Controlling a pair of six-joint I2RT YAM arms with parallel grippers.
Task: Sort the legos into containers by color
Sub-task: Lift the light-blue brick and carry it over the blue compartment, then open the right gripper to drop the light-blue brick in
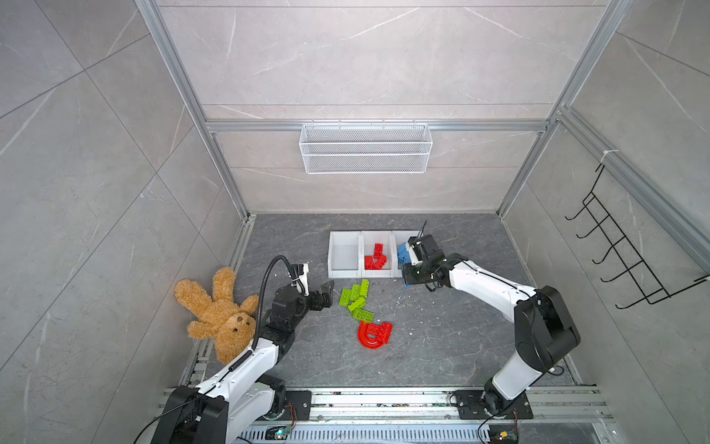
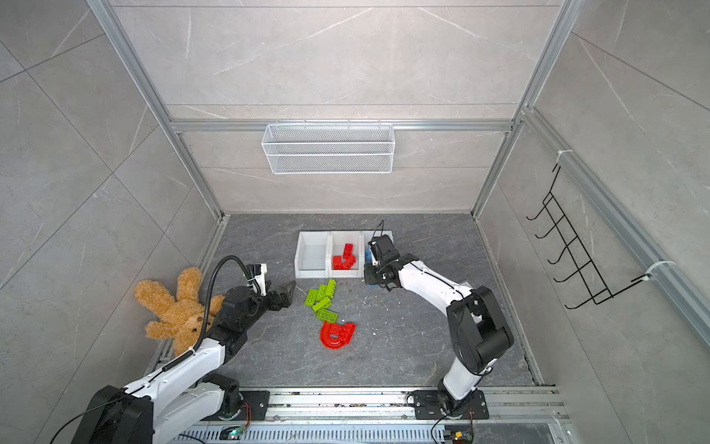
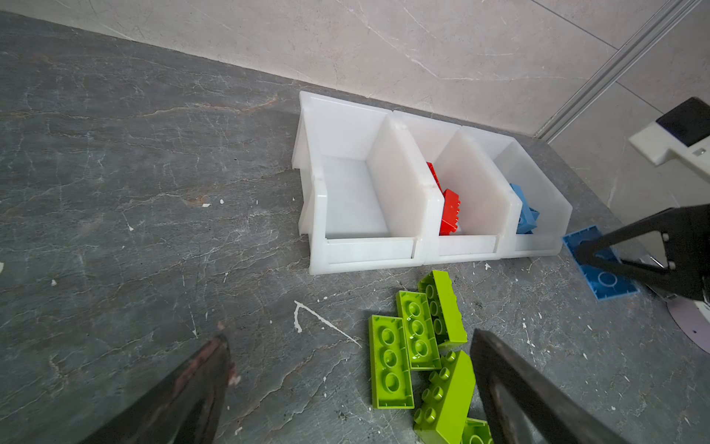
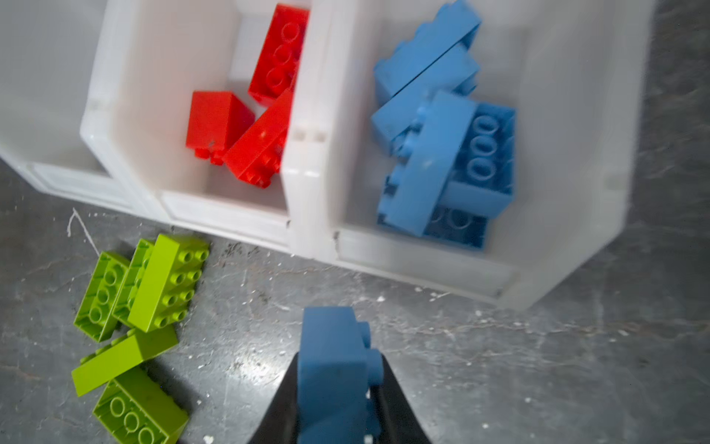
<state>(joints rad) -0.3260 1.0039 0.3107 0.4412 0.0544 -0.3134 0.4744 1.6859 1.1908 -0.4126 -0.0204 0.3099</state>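
Legos are partly sorted: red bricks (image 1: pixel 377 256) lie in the middle of the containers (image 1: pixel 361 273), blue bricks (image 4: pixel 442 134) in the right one, and green bricks (image 1: pixel 355 298) and a red arch (image 1: pixel 369 340) on the floor (image 1: pixel 442 346). The right gripper (image 4: pixel 340 384) pinches a loose blue lego (image 4: pixel 330 338) in front of the right container. The left gripper (image 3: pixel 347 338) is spread near the green bricks.

White plastic bins (image 1: pixel 344 273): three joined, far centre.
Red studded bricks (image 1: pixel 376 258): middle bin; red arch piece (image 1: pixel 367 340) nearer, on floor.
Blue bricks (image 4: pixel 434 161): right bin; another blue brick (image 4: pixel 334 357) gripped just before it.
Lime green bricks (image 1: pixel 355 298): clustered before bins.
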